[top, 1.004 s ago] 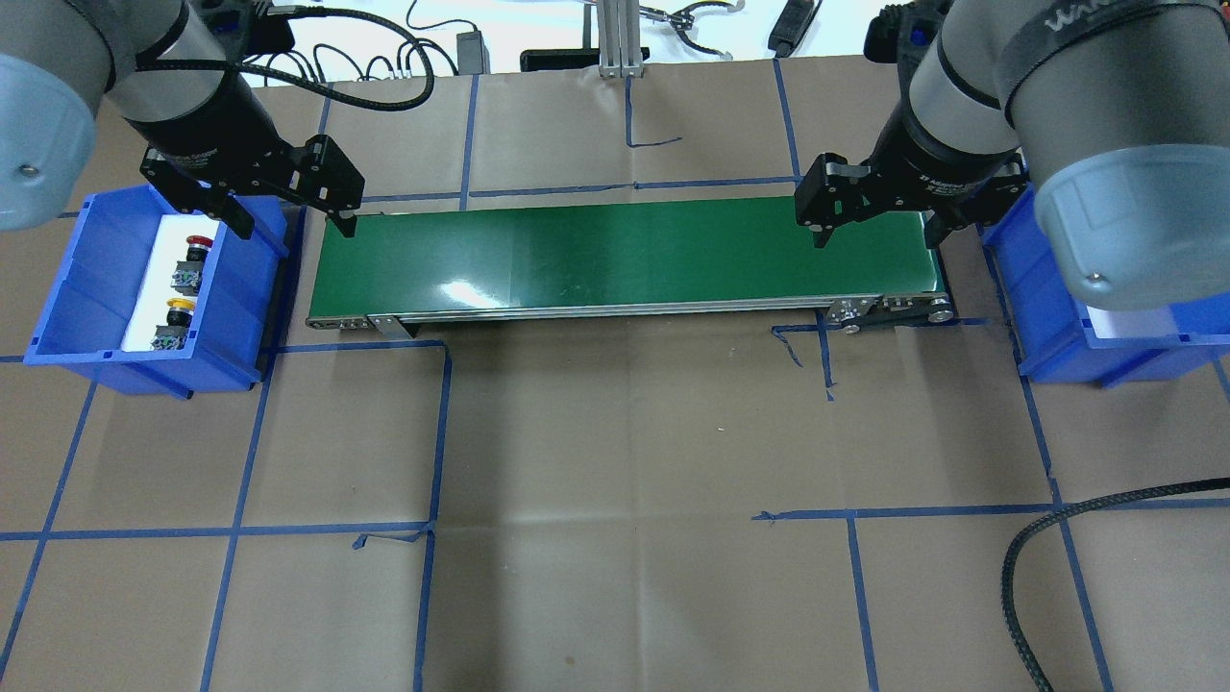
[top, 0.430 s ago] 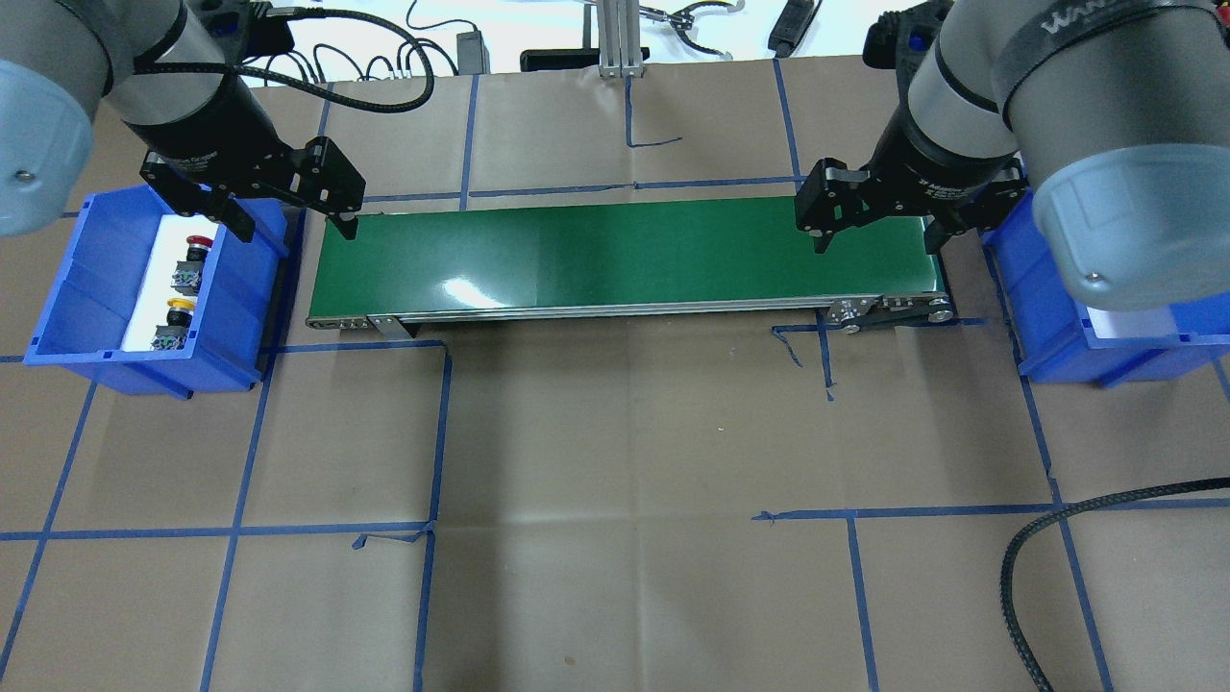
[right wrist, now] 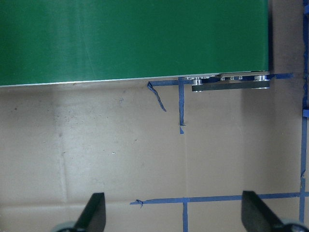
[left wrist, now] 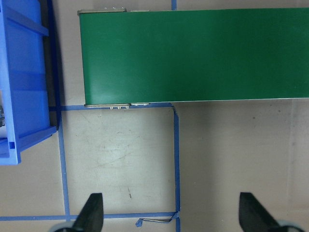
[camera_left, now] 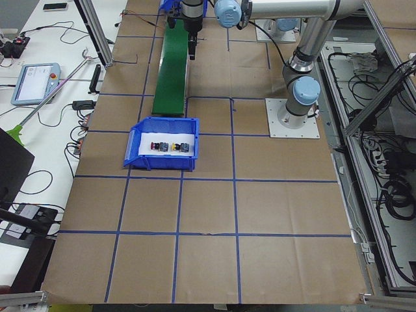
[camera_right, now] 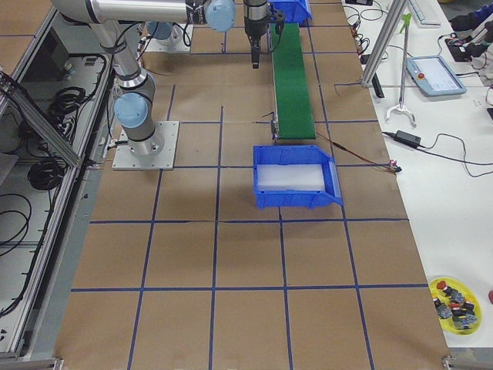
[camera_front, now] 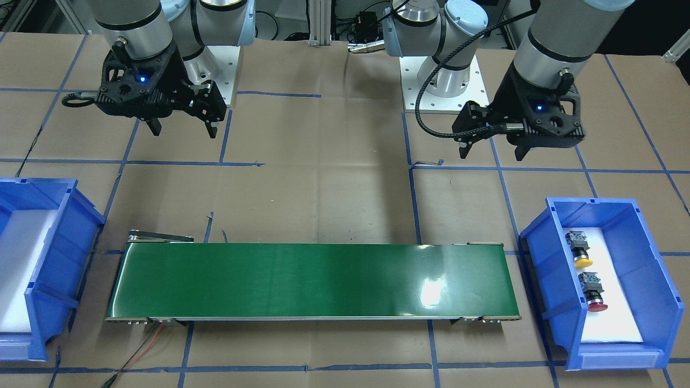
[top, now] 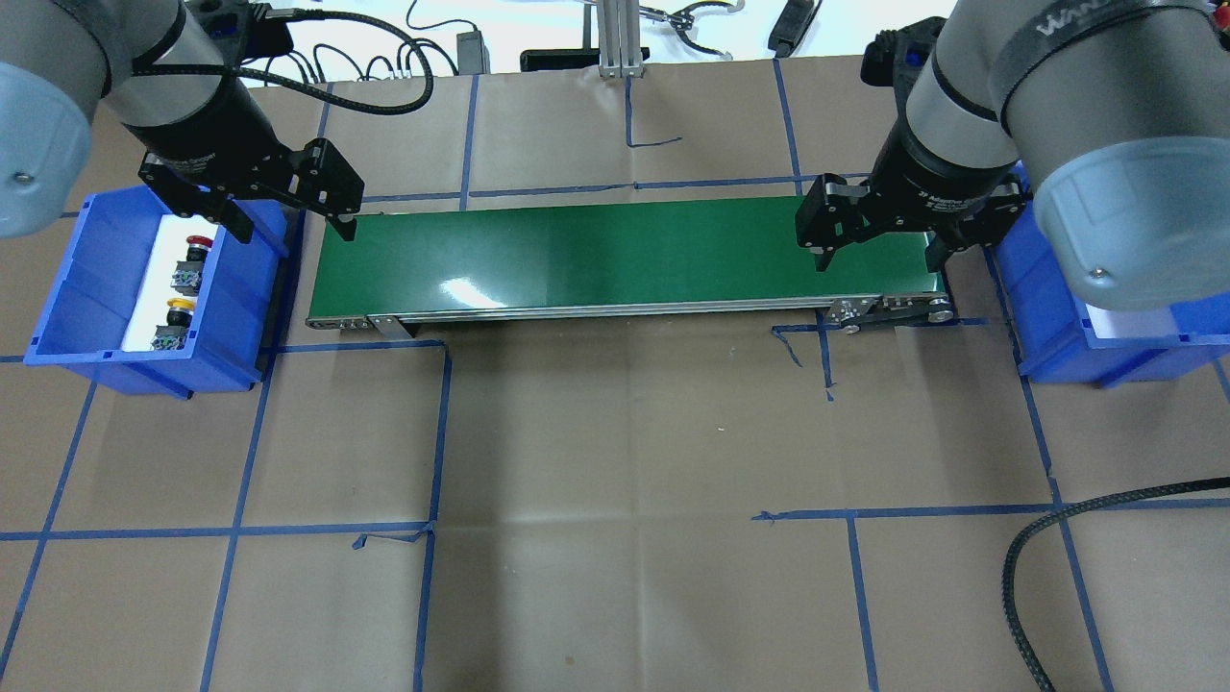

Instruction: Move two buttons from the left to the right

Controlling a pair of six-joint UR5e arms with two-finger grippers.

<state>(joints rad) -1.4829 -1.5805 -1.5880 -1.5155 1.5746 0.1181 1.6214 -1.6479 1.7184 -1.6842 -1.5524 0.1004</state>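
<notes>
Overhead exterior: we see the red button [top: 197, 250] and the yellow button [top: 178, 309] at 8 to 9 o'clock from our left end effector [top: 293, 231], the nearer one, spread wide and empty.

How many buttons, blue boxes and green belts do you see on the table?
Buttons: 2, the yellow button and the red button
Blue boxes: 2, the box with the buttons and the empty box
Green belt: 1
Total: 5

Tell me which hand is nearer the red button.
Left. The left hand hangs near the red button in its bin; the right hand is the whole belt away.
</notes>
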